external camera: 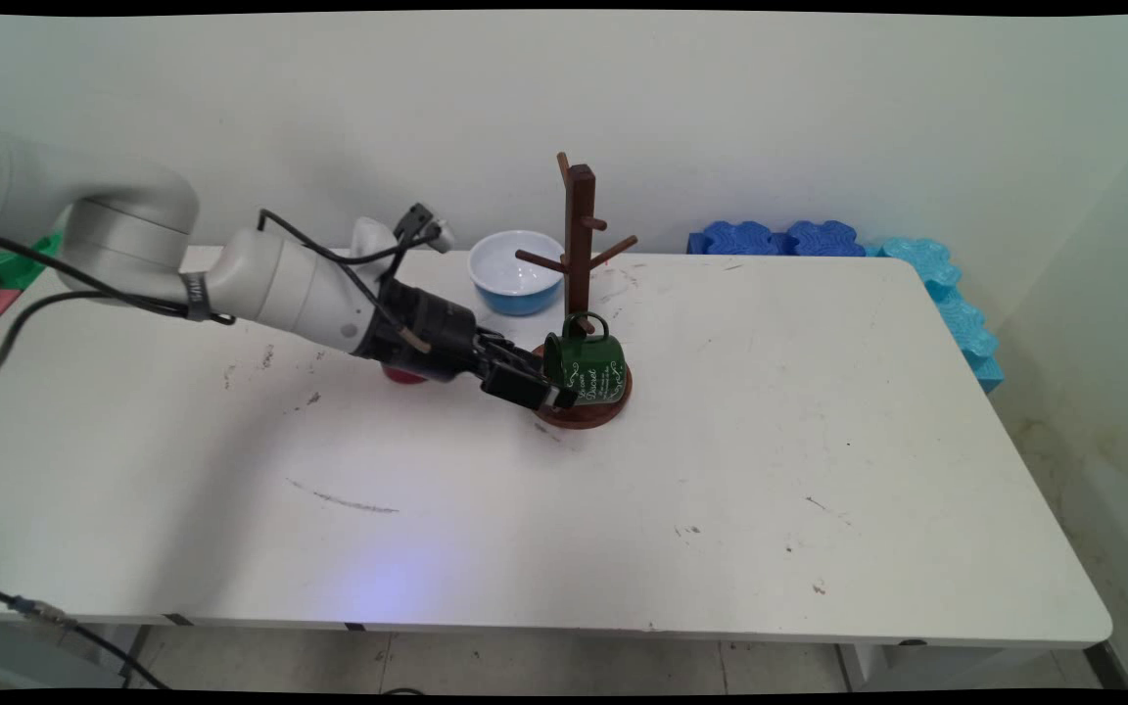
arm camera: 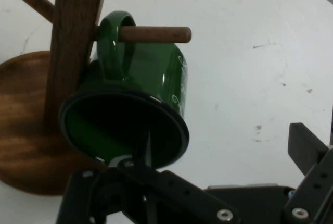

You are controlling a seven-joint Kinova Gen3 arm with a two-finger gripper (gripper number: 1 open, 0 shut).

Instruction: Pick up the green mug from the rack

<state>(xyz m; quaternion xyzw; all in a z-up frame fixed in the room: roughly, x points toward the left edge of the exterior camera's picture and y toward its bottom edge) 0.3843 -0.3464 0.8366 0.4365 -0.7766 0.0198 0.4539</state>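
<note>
While a green mug (external camera: 586,368) hangs by its handle on a low peg (arm camera: 153,34) of a dark wooden mug tree (external camera: 579,245), the black gripper (external camera: 549,390) sits right at the mug's open mouth, just left of centre in the main view. Seen from the hand camera, the peg passes through the handle loop near the top of the frame, and the mug tilts with its dark rim toward the camera. One finger (arm camera: 148,153) lies at the rim, reaching into the mouth; the other finger (arm camera: 307,148) stands well off at the lower right, over bare table. So the claw is spread wide and grips nothing, though one finger touches or nearly touches the rim.

Just behind the mug rises the tree's upright post, crowding the left of the hand view, with its round wooden base (arm camera: 26,146) below. More pegs branch off higher up.

Further out in the main view, a blue bowl (external camera: 517,271) with a white inside sits behind the tree, up and to the left of it. A small red object (external camera: 403,374) shows under the arm's wrist, mostly hidden. Blue foam blocks (external camera: 779,238) line the white table (external camera: 819,441) along its far right edge. Black cables (external camera: 329,257) loop over the arm at the left.
</note>
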